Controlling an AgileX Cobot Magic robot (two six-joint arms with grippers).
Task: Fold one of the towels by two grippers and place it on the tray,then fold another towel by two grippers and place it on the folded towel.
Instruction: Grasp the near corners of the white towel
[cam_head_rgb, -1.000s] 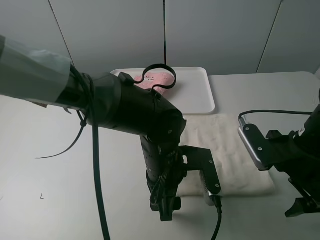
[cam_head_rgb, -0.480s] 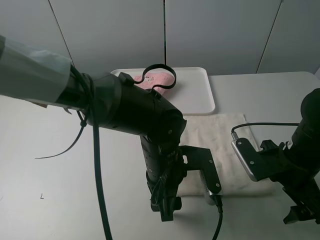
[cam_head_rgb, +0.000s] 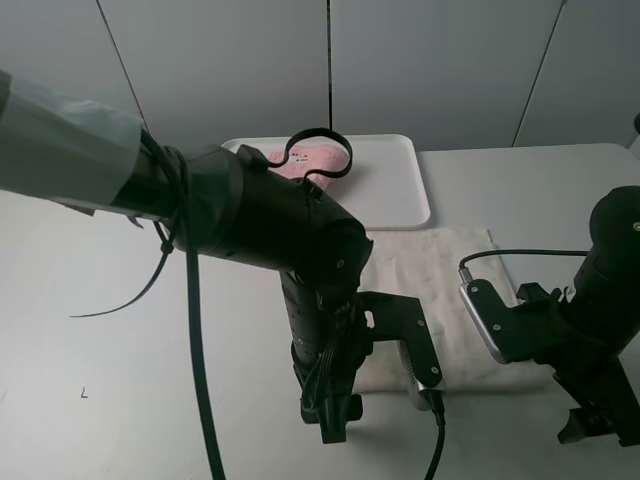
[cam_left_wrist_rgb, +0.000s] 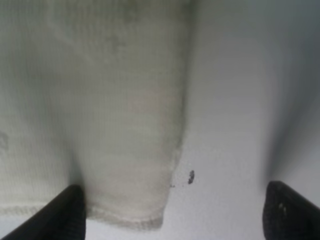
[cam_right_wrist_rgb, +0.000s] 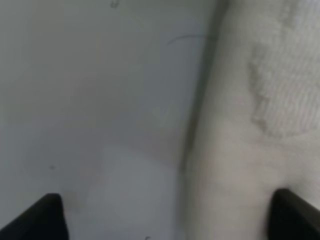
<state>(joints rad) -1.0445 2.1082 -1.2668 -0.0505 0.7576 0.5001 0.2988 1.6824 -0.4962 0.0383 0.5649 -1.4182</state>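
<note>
The cream towel (cam_head_rgb: 440, 290) lay flat on the table (cam_head_rgb: 120, 400), just beside the tray (cam_head_rgb: 395, 185) on its near side; the pink towel (cam_head_rgb: 315, 160) sat folded on the tray. Both pincers stood wide. The left gripper (cam_left_wrist_rgb: 177, 215) straddled the cream towel's near-left corner, the right gripper (cam_right_wrist_rgb: 169, 217) its right border. A shallow pinch might have caught only hem, so a corner could slip on lifting; uneven lifts would have skewed the fold. Bare table lay left, right and near, with the tray close on the far side.
</note>
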